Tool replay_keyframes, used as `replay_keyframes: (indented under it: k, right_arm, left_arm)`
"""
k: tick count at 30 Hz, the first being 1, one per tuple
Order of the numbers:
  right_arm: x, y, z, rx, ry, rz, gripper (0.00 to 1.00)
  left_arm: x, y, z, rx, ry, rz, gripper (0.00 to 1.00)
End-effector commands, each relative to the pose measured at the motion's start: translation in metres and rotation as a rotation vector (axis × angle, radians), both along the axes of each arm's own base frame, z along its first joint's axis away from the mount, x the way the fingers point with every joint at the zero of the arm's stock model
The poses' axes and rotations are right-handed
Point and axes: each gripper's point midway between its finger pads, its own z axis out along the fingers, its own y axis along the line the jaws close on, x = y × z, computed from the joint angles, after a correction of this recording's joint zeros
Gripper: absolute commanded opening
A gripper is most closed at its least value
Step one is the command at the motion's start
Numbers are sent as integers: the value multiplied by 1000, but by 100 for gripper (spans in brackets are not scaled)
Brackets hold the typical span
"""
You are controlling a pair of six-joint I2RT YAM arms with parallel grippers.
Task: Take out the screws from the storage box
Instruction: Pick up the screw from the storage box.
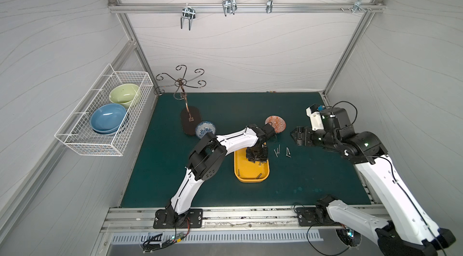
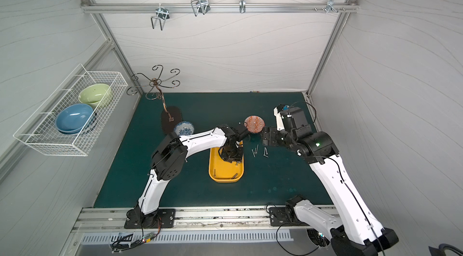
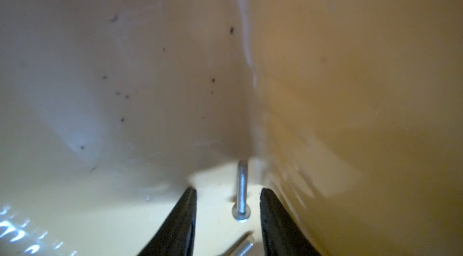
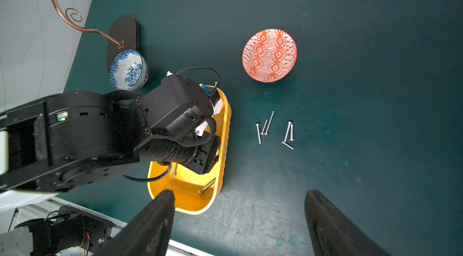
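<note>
The storage box (image 1: 251,180) (image 4: 193,208) lay near the middle of the green mat (image 1: 175,179), with a few screws (image 4: 206,187) on its floor. The left gripper (image 3: 228,192) reached down into the box's far half, its jaws released and standing either side of one screw (image 3: 241,189) without touching it. A second screw (image 3: 240,246) lay closer to the wrist. The left arm's wrist (image 1: 256,152) hid that half of the box in both top views.

Six more screws (image 1: 276,151) (image 4: 288,133) lay on the mat just right of the box, in two loose clusters. Beyond them stood a red patterned bowl (image 1: 276,123). A blue-and-white bowl (image 1: 205,129) sat to the far left, just beside the hook stand (image 1: 191,119). The right gripper (image 4: 238,194) hung right of the loose screws, spread wide and grasping nothing. On the left wall, a wire basket (image 1: 100,147) held a green bowl (image 1: 124,94) and a blue bowl (image 1: 108,118).
</note>
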Motion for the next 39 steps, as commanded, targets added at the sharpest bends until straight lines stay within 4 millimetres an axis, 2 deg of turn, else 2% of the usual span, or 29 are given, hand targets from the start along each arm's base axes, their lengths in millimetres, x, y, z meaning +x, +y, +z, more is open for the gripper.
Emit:
replay_keyframes:
  k: [1, 5, 9, 16, 21, 27, 30, 36, 39]
  right_arm:
    - [-10, -3, -5, 14, 26, -1, 84]
    - [-18, -7, -13, 22, 34, -11, 84]
    - [-27, -10, -20, 33, 48, -16, 84]
    - [-34, -15, -11, 36, 29, -23, 85]
    - [-37, -18, -8, 32, 22, -27, 85]
    - [-34, -16, -6, 38, 25, -30, 85]
    - [-32, -13, -4, 38, 22, -13, 85]
    - [-32, 0, 5, 56, -19, 83, 85]
    - [-34, 8, 8, 77, -49, 138, 85]
  left_arm:
    - [-7, 14, -25, 154, -35, 10, 44]
    - [-15, 47, -43, 310, -25, 67, 35]
    - [-25, 59, -63, 361, 6, 73, 29]
    - [-29, 53, -79, 345, 44, 44, 21]
    - [-30, 48, -82, 332, 73, 27, 2]
    - [-29, 46, -82, 308, 102, 24, 0]
    - [-20, 46, -63, 287, 46, 15, 0]
    - [1, 34, 19, 164, -116, -17, 0]
    - [7, 38, 61, 142, -173, -28, 0]
